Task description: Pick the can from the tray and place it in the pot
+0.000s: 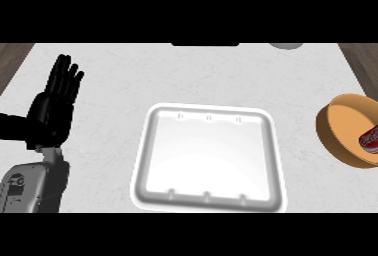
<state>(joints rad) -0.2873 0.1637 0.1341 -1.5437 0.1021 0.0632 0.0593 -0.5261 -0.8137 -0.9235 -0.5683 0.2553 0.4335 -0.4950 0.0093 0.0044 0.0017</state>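
At the left side the robot's left hand [53, 107] rests open, its black fingers straight and pointing up, holding nothing; its grey forearm [31, 186] comes in from the lower edge below it. To the right of this hand, near but not touching it, lies the white square tray with rounded corners [209, 200] on the pale marbled counter [184, 70]. Well apart from the hand, at the far right edge, stands the orange round pot [332, 127], partly cut by the border. Inside it lies the red can with white lettering [370, 138], only partly visible. The right hand is not visible.
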